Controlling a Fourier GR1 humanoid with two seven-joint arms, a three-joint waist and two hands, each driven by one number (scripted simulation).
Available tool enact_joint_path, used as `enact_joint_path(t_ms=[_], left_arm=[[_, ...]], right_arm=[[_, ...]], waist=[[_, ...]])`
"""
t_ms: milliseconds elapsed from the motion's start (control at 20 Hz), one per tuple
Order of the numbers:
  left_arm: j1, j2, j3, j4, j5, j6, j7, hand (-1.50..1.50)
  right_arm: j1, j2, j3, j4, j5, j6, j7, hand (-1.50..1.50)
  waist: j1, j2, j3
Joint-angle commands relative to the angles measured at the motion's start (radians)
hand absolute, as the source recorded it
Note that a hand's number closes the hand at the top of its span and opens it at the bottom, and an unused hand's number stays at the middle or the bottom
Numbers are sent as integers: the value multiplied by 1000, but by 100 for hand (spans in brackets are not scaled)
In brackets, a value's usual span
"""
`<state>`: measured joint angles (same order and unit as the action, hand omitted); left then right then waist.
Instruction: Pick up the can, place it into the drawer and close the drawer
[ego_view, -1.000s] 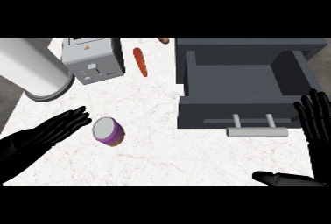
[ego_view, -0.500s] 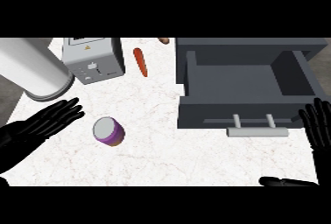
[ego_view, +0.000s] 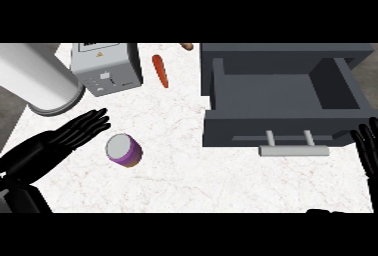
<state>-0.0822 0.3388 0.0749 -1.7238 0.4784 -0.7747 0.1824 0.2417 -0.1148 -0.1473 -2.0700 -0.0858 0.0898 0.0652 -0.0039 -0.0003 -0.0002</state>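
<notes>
**Hands open, can on desk, drawer open**

Left hand (ego_view: 55, 145) sits near the desk's left edge, fingers straight and spread, holding nothing. Fingertips point to the right and toward the far edge, just beside the can (ego_view: 123, 150) but not touching it as far as the view shows.

Can: purple body, pale top, standing upright on the white marble desk (ego_view: 184, 170), left of center, well apart from the drawer (ego_view: 277, 105).

Drawer: dark grey, pulled open at the desk's right side, interior bare, grey bar handle (ego_view: 293, 149) on its near front face.

Right hand (ego_view: 367, 150) at the desk's right edge, just right of the drawer front, fingers straight and up, resting, gripping nothing.

Far-left corner: large white cylinder (ego_view: 33, 75), with a grey toaster (ego_view: 108, 67) beside it. Orange carrot (ego_view: 160, 71) lies between toaster and drawer. Small brown item (ego_view: 187, 46) at the far edge, too cut off to identify.
</notes>
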Motion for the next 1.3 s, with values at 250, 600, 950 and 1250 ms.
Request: enact_joint_path(t_ms=[250, 600, 950, 1250], left_arm=[[-77, -41, 40, 201, -154, -76, -130, -150], [-31, -122, 6, 263, -394, -24, -310, -150], [-89, -108, 24, 445, -498, -6, -464, -150], [-152, -52, 52, 550, -527, -16, -523, -150]], right_arm=[[-8, 12, -27, 36, 10, 45, -28, -150], [6, 48, -12, 5, 49, 38, -12, -150], [-36, 37, -52, 98, 37, 68, -55, -150], [41, 53, -64, 5, 13, 98, -30, -150]], waist=[[-1, 1, 0], [0, 0, 0], [0, 1, 0], [-2, 0, 0]])
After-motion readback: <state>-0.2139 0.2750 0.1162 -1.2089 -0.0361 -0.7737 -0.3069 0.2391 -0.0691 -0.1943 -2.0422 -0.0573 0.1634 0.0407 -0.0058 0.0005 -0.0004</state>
